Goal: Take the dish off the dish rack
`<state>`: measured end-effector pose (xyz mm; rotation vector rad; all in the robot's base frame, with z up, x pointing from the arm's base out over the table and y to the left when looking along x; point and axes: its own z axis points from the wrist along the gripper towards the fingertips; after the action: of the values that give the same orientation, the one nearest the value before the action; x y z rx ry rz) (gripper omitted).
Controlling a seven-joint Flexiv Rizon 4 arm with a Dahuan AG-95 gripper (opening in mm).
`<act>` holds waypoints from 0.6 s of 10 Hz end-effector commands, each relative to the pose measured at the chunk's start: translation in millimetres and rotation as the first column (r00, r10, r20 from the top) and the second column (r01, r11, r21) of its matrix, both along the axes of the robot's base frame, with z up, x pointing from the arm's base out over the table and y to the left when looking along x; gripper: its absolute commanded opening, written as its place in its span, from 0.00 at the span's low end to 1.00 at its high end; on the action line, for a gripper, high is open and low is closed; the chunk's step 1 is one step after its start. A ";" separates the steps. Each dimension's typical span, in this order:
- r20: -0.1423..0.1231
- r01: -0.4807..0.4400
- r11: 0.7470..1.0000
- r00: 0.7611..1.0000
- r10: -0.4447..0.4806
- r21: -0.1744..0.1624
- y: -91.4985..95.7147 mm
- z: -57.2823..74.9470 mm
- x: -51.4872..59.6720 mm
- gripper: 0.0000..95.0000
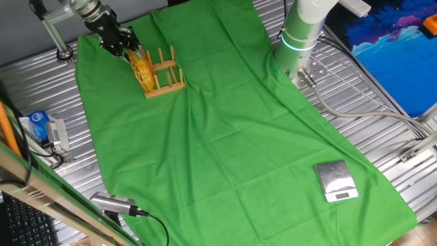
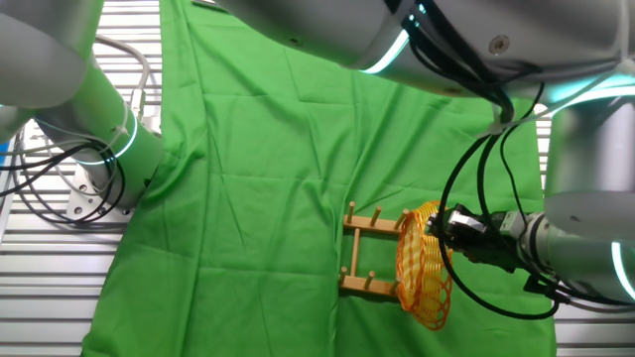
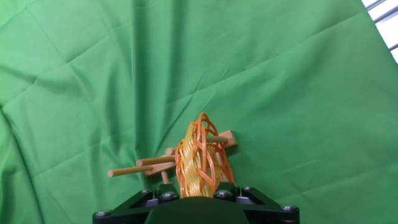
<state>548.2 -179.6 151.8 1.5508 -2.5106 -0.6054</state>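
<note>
Dish rack (image 2: 365, 256) is sitting on the green cloth (image 2: 258, 149); dish (image 2: 424, 266) is standing on edge at its end slot, long axis running across the rack, face pointing along it. Claw (image 2: 444, 231) is clamping the dish's upper rim. Judging woven wicker: light, slightly springy, grippy. Rim looks the right hold, lifting straight up clear of the pegs

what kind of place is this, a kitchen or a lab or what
Most likely a robot lab bench, not a kitchen. The table is ribbed metal draped with a green cloth, a small digital scale sits on it, and cables run beside the arm's base.
</note>
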 end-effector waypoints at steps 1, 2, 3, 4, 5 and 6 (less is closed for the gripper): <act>0.006 -0.006 1.000 1.000 0.006 0.000 -0.4 -1.4 0.4 0.40; 0.014 -0.011 1.000 1.000 0.011 0.002 -0.6 -3.2 0.6 0.40; 0.017 -0.012 1.000 1.000 0.012 0.003 -0.7 -3.9 0.6 0.40; 0.027 -0.026 1.000 0.999 0.026 -0.004 -0.9 -5.5 0.7 0.40; 0.036 -0.038 0.999 0.999 0.039 -0.013 -1.0 -6.3 0.7 0.40; 0.039 -0.040 0.999 0.998 0.041 -0.015 -1.0 -6.6 0.8 0.40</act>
<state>548.6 -180.3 144.4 1.6212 -2.4996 -0.5534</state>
